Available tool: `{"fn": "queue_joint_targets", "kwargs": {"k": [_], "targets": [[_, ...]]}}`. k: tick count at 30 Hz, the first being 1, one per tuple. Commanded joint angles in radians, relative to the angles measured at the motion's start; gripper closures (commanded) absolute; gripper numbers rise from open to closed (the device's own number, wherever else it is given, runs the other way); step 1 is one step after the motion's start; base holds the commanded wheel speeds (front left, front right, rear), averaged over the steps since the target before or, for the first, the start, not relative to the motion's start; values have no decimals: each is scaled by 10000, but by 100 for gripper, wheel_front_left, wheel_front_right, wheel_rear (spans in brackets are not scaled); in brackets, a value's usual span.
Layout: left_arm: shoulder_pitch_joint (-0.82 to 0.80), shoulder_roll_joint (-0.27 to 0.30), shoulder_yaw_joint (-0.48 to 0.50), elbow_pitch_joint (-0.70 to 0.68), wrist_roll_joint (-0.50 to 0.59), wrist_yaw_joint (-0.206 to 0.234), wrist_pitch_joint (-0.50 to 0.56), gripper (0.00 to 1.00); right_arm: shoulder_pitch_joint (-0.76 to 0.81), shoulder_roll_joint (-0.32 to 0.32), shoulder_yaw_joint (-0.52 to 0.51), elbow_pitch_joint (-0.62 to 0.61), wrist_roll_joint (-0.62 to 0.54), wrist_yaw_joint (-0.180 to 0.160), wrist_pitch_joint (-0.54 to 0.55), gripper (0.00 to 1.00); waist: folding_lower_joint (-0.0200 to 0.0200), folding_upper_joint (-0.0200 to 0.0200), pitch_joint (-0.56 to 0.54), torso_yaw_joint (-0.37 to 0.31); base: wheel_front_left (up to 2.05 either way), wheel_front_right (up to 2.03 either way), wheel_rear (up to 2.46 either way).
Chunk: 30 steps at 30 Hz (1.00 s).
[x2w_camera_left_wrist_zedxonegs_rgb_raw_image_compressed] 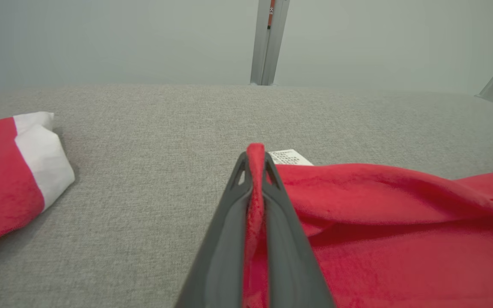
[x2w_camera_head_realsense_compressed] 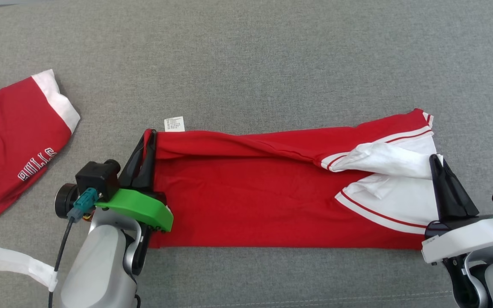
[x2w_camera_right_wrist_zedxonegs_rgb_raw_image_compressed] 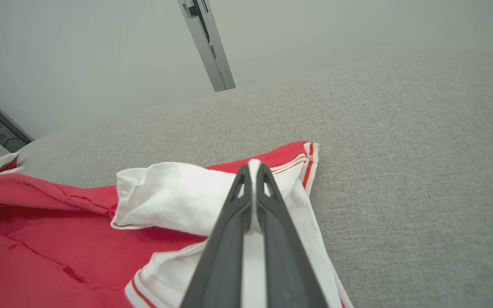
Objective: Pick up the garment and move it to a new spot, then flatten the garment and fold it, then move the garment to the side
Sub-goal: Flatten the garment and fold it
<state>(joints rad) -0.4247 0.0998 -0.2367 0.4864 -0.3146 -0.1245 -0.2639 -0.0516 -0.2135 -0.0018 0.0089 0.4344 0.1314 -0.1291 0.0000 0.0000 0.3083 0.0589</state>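
- garment (x2w_camera_head_realsense_compressed: pixel 250 201) lies as a long left-to-right band on the grey fabric surface (x2w_camera_head_realsense_compressed: pixel 246 55), in the near middle of the head view
- garment body is red; the right end is white panels edged with thin red stripes
- wrinkled fold line runs along the far edge, and the white part at the right is bunched and loose
- left gripper (x2w_camera_head_realsense_compressed: pixel 149 136) sits at the garment's far-left corner, clamped tight on a red edge
- left wrist view: a red strip is squeezed between the two dark fingers, left gripper (x2w_camera_left_wrist_zedxonegs_rgb_raw_image_compressed: pixel 255 156), with the rest of the garment (x2w_camera_left_wrist_zedxonegs_rgb_raw_image_compressed: pixel 400 239) spreading off to the right
- right gripper (x2w_camera_head_realsense_compressed: pixel 434 159) sits at the right end, fingers pressed together on white cloth
- right wrist view: white fabric is pinched at the tips, right gripper (x2w_camera_right_wrist_zedxonegs_rgb_raw_image_compressed: pixel 254 169), with the red garment (x2w_camera_right_wrist_zedxonegs_rgb_raw_image_compressed: pixel 49 239) to its left
- both pinched corners look slightly raised; how far off the surface I cannot tell
- care label (x2w_camera_head_realsense_compressed: pixel 174 124) is small and white, lying flat on the surface just beyond the far-left corner; also seen just past the left fingertips (x2w_camera_left_wrist_zedxonegs_rgb_raw_image_compressed: pixel 289 157)
- second red garment (x2w_camera_head_realsense_compressed: pixel 11 141), with a white cuff and white lettering, lies at the far left, well apart from the band; also at the left edge of the left wrist view (x2w_camera_left_wrist_zedxonegs_rgb_raw_image_compressed: pixel 2 179)
- green cover (x2w_camera_head_realsense_compressed: pixel 144 207) on the left wrist overlaps the garment's left edge
- white tape (x2w_camera_head_realsense_compressed: pixel 19 265) wraps the cable at near left
- metal post (x2w_camera_left_wrist_zedxonegs_rgb_raw_image_compressed: pixel 268 42) stands behind the surface against a pale wall, also seen in the right wrist view (x2w_camera_right_wrist_zedxonegs_rgb_raw_image_compressed: pixel 208 47)
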Motion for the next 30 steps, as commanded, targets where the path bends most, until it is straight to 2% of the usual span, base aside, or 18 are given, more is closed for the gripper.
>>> {"fn": "queue_joint_targets", "kwargs": {"k": [1,5,6,7,8,10,11,18,23,30], "targets": [[188,-53,74,-92,62,-33,-5,100,146,-3,-49,45,-133,-15,-49,100,0,0,-39,8,0,0,0],[607,-176,277,-403,211,-44,-5,100,314,140,-161,352,-100,-15,-99,100,0,0,-101,7,0,0,0],[691,-204,337,-479,230,-48,-5,83,342,146,-146,432,-84,-15,-60,100,0,0,-119,8,0,0,0],[808,-244,390,-541,286,-50,-5,4,377,171,-124,535,-31,-15,-6,100,0,0,-148,7,0,0,0],[920,-285,439,-595,285,-54,-5,0,397,180,-96,606,18,-15,-3,100,0,0,-176,3,0,0,0],[1144,-345,569,-798,322,-60,-5,0,442,149,-68,747,49,-15,-91,55,0,0,-269,4,0,0,0],[1290,-367,641,-918,346,-62,-5,0,475,186,-97,814,106,-15,-140,0,0,0,-321,5,0,0,0],[2184,-464,1402,-1962,531,-49,-5,0,196,-101,-233,1138,70,-15,-375,0,0,0,-714,85,0,0,0],[2716,-486,1707,-2662,586,68,-5,0,-336,-467,-306,1703,-384,-15,164,0,0,0,-935,241,0,0,0],[3221,-483,1811,-3480,587,387,-5,0,-1124,-662,-386,2799,-872,-15,802,0,0,0,-963,636,0,0,0]]}}
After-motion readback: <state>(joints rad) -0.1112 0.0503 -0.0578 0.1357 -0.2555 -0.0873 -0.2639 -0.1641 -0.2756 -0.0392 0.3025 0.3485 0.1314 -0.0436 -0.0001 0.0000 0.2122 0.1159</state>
